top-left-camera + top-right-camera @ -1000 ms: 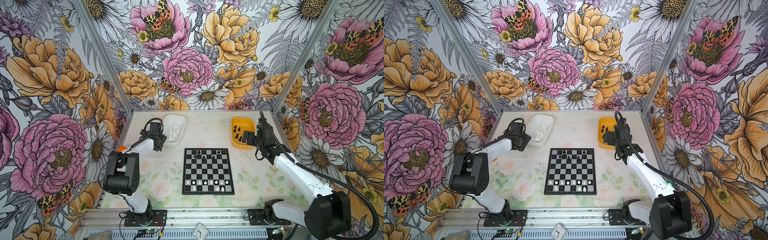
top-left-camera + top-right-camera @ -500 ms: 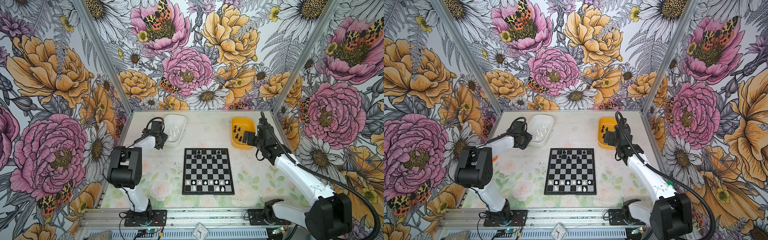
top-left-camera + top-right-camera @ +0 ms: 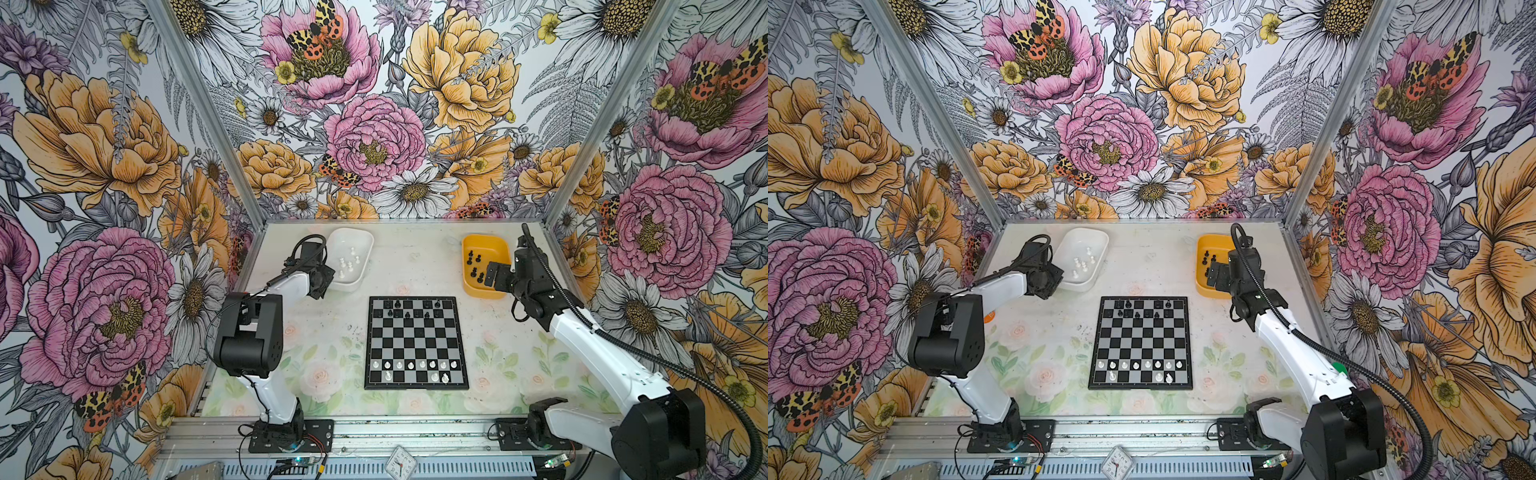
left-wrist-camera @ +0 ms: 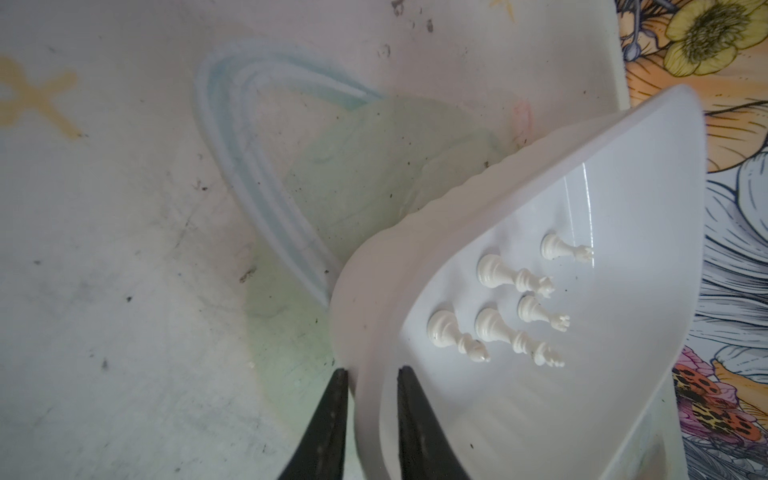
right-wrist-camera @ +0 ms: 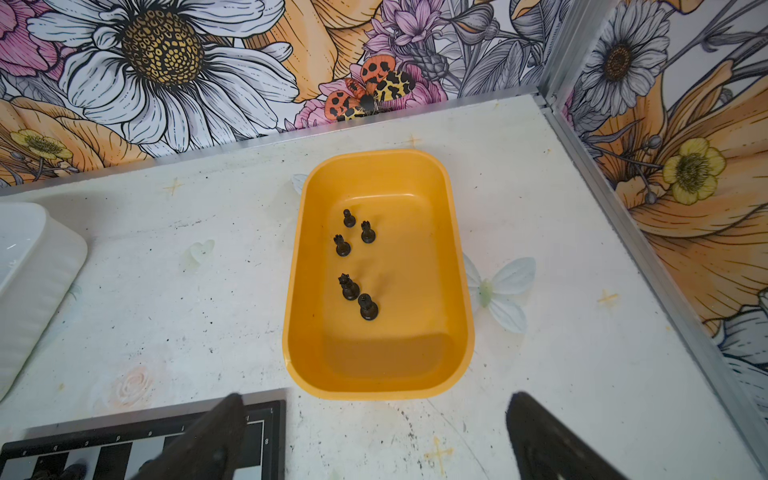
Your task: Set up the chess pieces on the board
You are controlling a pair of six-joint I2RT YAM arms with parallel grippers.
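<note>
The board (image 3: 417, 340) (image 3: 1141, 341) lies mid-table; a corner of the board (image 5: 266, 415) shows in the right wrist view. Several black chess pieces (image 3: 409, 309) stand on its far rows and several white ones (image 3: 415, 365) on its near rows. More white pieces (image 4: 498, 307) stand in a white tub (image 3: 360, 239) (image 3: 1096, 237). My left gripper (image 3: 331, 277) (image 3: 1062, 276) (image 4: 372, 372) is shut on that tub's wall (image 4: 370, 332), one finger inside and one outside. Several black pieces (image 5: 351, 286) stand in a yellow tub (image 3: 469, 243) (image 5: 395, 345). My right gripper (image 3: 492, 274) (image 3: 1214, 272) (image 5: 374, 403) hangs open and empty at that tub's near end.
Flowered walls close the table in at the back and on both sides. A metal rail with both arm bases and a small clock (image 3: 401, 461) runs along the front. A small orange thing (image 3: 988, 316) lies by the left arm's elbow.
My left gripper's jaws have closed onto the white tub's wall, and the left arm's elbow has swung toward the right. The right arm has not moved.
</note>
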